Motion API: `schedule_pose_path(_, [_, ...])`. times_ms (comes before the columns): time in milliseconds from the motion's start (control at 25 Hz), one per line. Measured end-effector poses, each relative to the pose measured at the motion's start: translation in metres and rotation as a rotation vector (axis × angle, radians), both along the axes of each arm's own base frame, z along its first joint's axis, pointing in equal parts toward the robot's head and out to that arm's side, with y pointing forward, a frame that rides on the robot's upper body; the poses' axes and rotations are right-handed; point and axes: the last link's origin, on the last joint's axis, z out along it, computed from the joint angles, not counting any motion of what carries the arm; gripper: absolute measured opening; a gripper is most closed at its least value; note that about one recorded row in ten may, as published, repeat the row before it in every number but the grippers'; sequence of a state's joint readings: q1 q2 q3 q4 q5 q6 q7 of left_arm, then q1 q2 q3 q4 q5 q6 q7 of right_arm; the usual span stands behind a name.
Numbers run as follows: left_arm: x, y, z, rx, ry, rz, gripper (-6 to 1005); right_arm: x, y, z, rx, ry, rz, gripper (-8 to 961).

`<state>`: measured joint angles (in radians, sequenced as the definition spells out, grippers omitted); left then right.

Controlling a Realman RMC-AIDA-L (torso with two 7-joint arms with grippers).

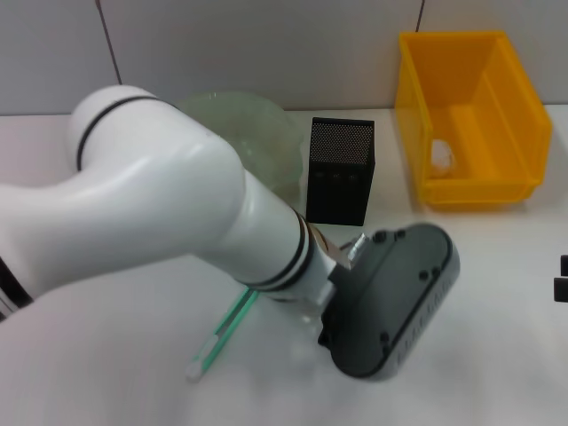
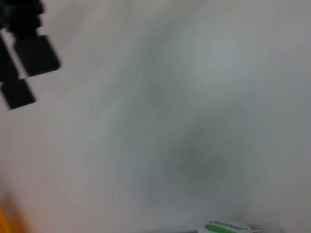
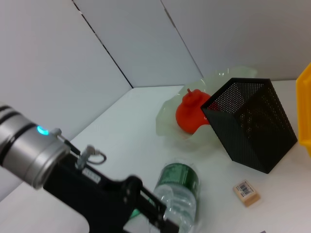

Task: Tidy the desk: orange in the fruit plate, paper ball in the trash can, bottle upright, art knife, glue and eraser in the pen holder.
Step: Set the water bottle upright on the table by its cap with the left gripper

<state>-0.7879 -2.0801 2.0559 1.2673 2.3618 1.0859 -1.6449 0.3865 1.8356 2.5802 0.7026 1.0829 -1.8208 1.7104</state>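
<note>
White worktop [image 1: 497, 266] runs back to a pale panelled wall. At the back stands the yellow trash can [image 1: 470, 124], with the paper ball [image 1: 441, 156] lying inside it near the low front wall. Just beside it, toward the robot's left, the black mesh pen holder [image 1: 341, 170] stands upright, and the pale green fruit plate [image 1: 266, 133] sits next to that, partly hidden in the head view by the left arm. The right wrist view shows the orange [image 3: 192, 112] resting in the plate.

The left arm reaches across the middle of the worktop, its dark wrist housing low over the surface in front of the pen holder. The left tool [image 3: 160, 216] is at the bottle [image 3: 179, 196], which lies on its side; whether its fingers are spread or pinching cannot be told. The eraser [image 3: 246, 192] lies on the worktop near the pen holder's base, apart from the bottle. A green and white art knife [image 1: 222, 335] lies flat beside the left forearm. The right tool [image 1: 562, 278] shows only at the edge of the head view, its state unclear.
</note>
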Motion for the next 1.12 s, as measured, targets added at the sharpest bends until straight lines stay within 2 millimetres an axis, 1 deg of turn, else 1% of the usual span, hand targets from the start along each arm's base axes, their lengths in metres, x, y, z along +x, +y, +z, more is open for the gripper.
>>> schedule_pose_path(160, [0.004,0.009,0.010,0.033,-0.040,0.052,444,0.000,0.000,0.000,-0.001,-0.001,0.000,768])
schedule_pose_path(440, [0.006,0.018,0.023,0.067,-0.079,0.126,443,-0.001,0.001,0.001,-0.001,-0.002,0.003,768])
schedule_pose_path(560, [0.006,0.019,0.024,0.070,-0.082,0.133,443,-0.001,0.002,0.001,0.000,-0.003,0.004,768])
schedule_pose_path(600, [0.008,0.024,0.030,0.088,-0.106,0.162,443,-0.001,0.002,0.001,0.000,-0.003,0.005,768])
schedule_pose_path(1120, [0.011,0.035,0.054,0.133,-0.178,0.256,443,0.000,0.004,0.000,0.009,-0.007,-0.006,768])
